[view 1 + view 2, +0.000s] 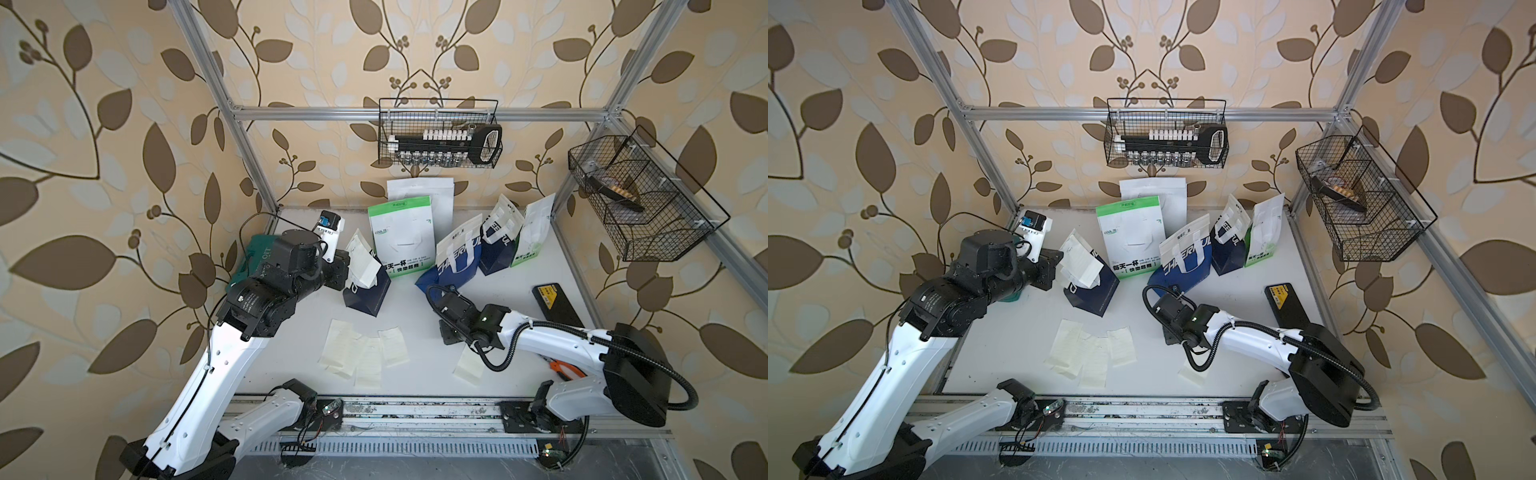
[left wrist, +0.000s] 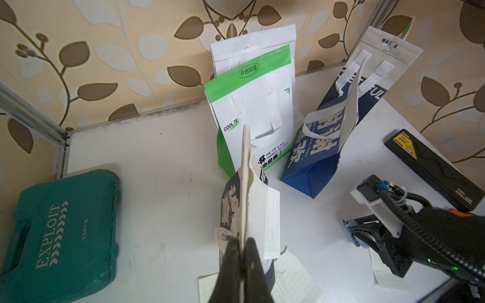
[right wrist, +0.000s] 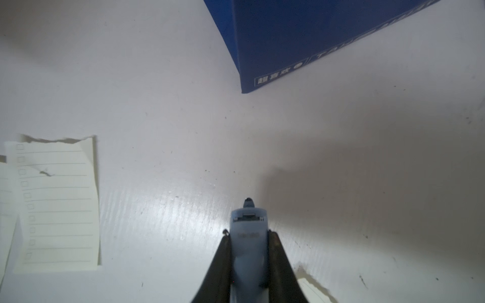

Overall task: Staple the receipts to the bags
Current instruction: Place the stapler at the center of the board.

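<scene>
Left wrist: left jaws pinch receipt [image 2: 270, 223] against bag [image 2: 229, 202]; right jaws grip stapler [image 3: 249, 236].

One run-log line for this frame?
left tool: shut on navy paper bag, cream lined receipt slip against its top | right tool: holds light-blue plastic stapler

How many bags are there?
6: white bag at the back; tall green bag in front of it; near navy bag in the left gripper; blue bag leaning mid-table; far navy bag and right green bag beside it. None looks hidden.
</scene>
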